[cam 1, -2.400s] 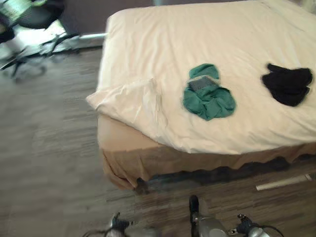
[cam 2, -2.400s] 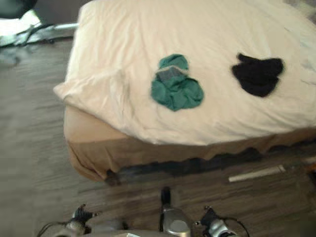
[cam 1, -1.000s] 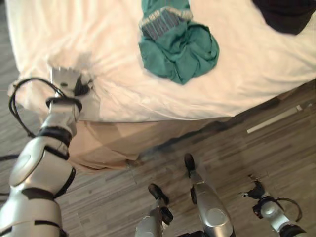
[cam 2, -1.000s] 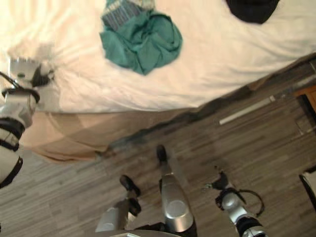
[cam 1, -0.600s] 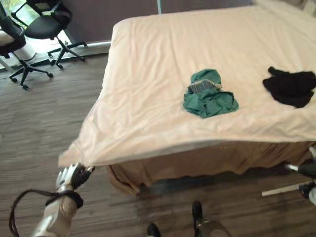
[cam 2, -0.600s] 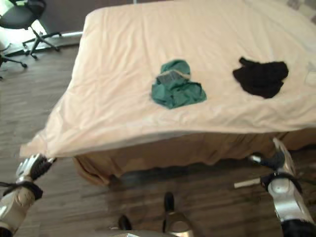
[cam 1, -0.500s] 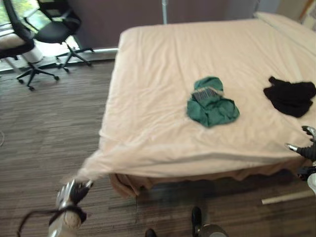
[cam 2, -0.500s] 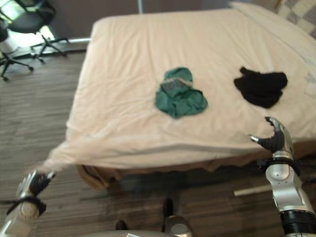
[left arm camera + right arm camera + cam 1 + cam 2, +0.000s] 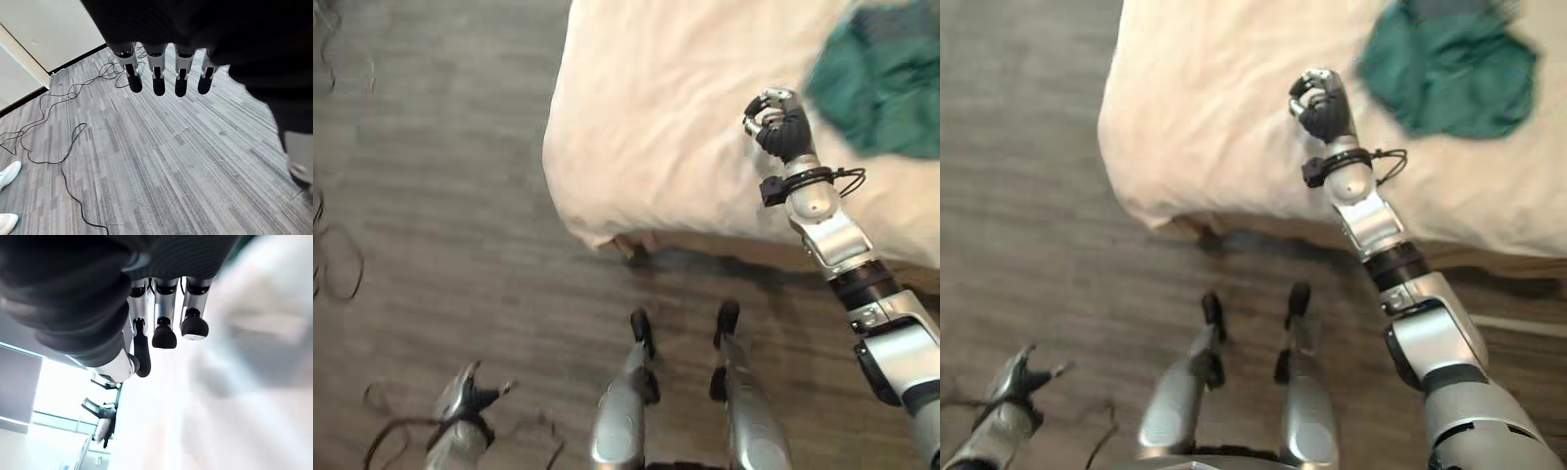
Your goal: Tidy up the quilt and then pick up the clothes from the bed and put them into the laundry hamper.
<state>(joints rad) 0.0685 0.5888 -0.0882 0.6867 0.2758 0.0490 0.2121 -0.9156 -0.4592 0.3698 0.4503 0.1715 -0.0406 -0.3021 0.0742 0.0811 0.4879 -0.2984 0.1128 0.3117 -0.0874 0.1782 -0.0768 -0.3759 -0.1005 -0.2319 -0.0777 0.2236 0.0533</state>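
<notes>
The cream quilt lies smooth over the bed's near corner and hangs over its edge. A crumpled green garment rests on it at the far right. My right hand is held up above the quilt, just left of the green garment and not touching it. Its fingers are curled and nothing is in them. My left hand hangs low at the lower left over the floor, away from the bed. Its fingers are straight and it holds nothing.
Grey wood floor runs left of and in front of the bed. A tan bed skirt shows under the quilt's edge. Thin cables trail over the floor, and a person's white shoes stand near them.
The camera has tilted down and swung toward the bed's corner. My left hand has moved away from the quilt corner and risen slightly. My right hand has risen over the quilt beside the green garment.
</notes>
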